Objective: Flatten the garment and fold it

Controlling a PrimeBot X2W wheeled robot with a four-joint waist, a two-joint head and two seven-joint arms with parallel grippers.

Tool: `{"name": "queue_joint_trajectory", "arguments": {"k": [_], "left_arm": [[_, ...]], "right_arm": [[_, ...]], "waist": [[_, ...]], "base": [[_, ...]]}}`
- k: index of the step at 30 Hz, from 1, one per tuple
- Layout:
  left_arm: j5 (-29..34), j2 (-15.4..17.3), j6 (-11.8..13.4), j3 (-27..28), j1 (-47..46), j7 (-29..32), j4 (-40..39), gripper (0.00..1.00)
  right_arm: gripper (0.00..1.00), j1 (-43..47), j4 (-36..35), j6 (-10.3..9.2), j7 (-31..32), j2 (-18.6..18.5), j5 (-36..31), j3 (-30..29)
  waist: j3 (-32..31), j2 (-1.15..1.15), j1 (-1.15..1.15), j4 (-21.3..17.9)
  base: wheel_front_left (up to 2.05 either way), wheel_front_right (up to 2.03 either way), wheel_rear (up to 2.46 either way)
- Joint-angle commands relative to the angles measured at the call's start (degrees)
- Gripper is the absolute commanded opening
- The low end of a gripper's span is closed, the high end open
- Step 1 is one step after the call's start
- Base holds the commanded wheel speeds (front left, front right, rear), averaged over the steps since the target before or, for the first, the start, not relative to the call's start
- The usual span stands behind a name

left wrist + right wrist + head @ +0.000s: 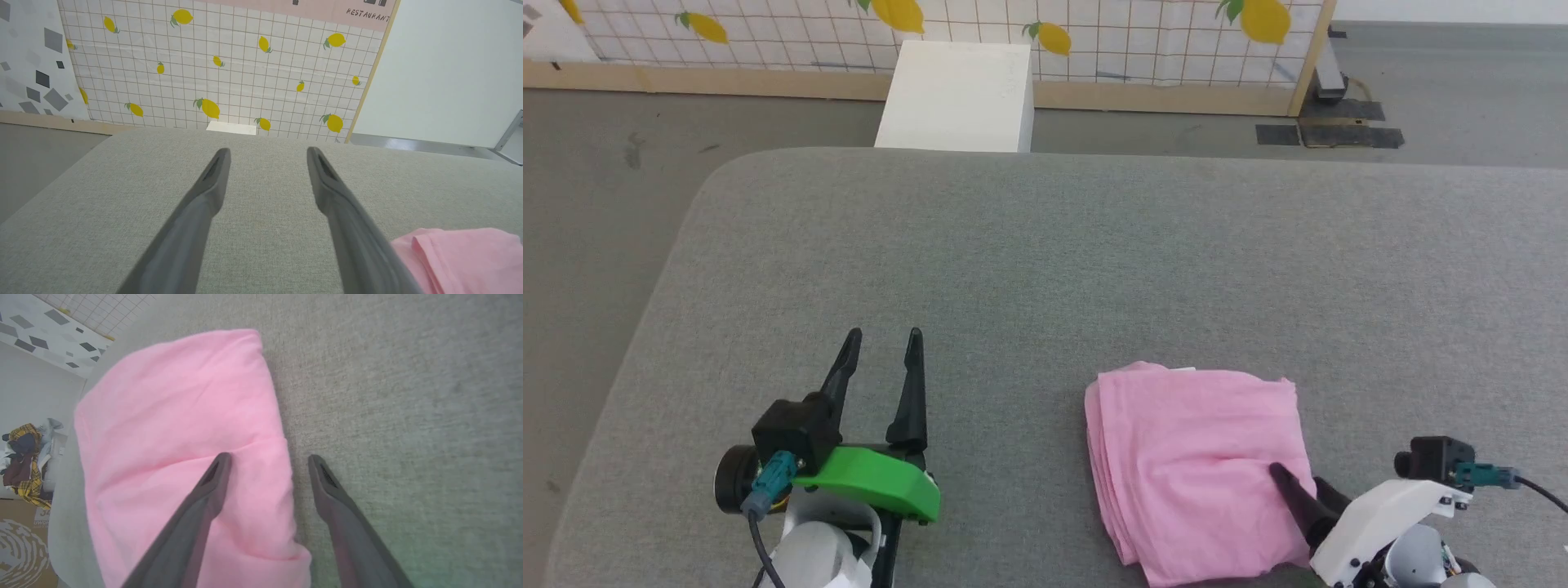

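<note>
While the right gripper [268, 458] (spread) overhangs it, the garment [1192, 457] seems folded.

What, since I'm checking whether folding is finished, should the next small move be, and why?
Probably close the right gripper on the right edge of the garment to shift it: it already lies folded in layers on the table, and the open jaws hold nothing.
</note>
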Motion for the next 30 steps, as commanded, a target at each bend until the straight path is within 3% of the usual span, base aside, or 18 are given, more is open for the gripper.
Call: {"name": "queue_joint_trajectory", "arguments": {"k": [1,5,6,9,14,19,26,30], "left_arm": [[-0.01,-0.13,-0.28,-0.12,-0.11,-0.26,0.06,1.00],[-0.05,-0.13,-0.28,-0.21,-0.13,-0.26,0.13,1.00],[-0.03,-0.13,-0.28,-0.19,-0.17,-0.26,0.10,1.00],[0.01,-0.13,-0.18,-0.08,-0.29,-0.26,0.00,1.00],[1.20,-0.13,-0.30,0.20,-0.81,-0.26,-0.18,1.00],[2.41,-0.13,-0.51,1.29,-1.53,-0.26,-1.03,1.00],[4.27,-0.12,-1.14,2.04,-3.18,-0.26,-1.96,1.00],[5.41,-0.09,-1.35,2.28,-4.65,-0.26,-2.31,1.00]], "right_arm": [[1.00,-1.16,1.39,-0.08,1.76,-0.01,-0.33,0.40],[1.00,-2.19,3.02,-0.08,7.62,-0.01,-2.52,2.23],[0.70,-2.46,2.92,-0.08,8.72,-0.01,-2.71,2.45],[0.00,-3.34,2.01,-0.08,10.78,-0.01,-4.65,2.91],[0.00,-6.36,-2.19,-0.08,11.56,-0.34,-13.04,5.05],[0.00,-11.30,-5.04,-0.08,13.56,-5.81,-21.28,12.18],[0.00,-23.75,-3.13,-0.08,13.65,-16.92,-25.86,25.86],[0.00,-30.81,1.73,-0.08,10.03,-19.85,-25.18,29.93]], "waist": [[0.15,0.00,0.00,0.47],[0.36,0.00,0.00,1.04],[0.46,0.00,0.00,1.11],[0.73,0.00,0.00,1.04],[1.78,0.00,0.00,-0.54],[3.49,0.00,0.00,-4.97],[7.84,0.00,0.00,-16.35],[10.31,0.00,0.00,-23.01]], "base": [[0.00,0.00,0.00],[0.00,0.00,0.00],[0.00,0.00,0.00],[0.00,0.00,0.00],[0.00,0.00,0.00],[0.00,0.00,0.00],[0.00,0.00,0.00],[0.00,0.00,0.00]]}}
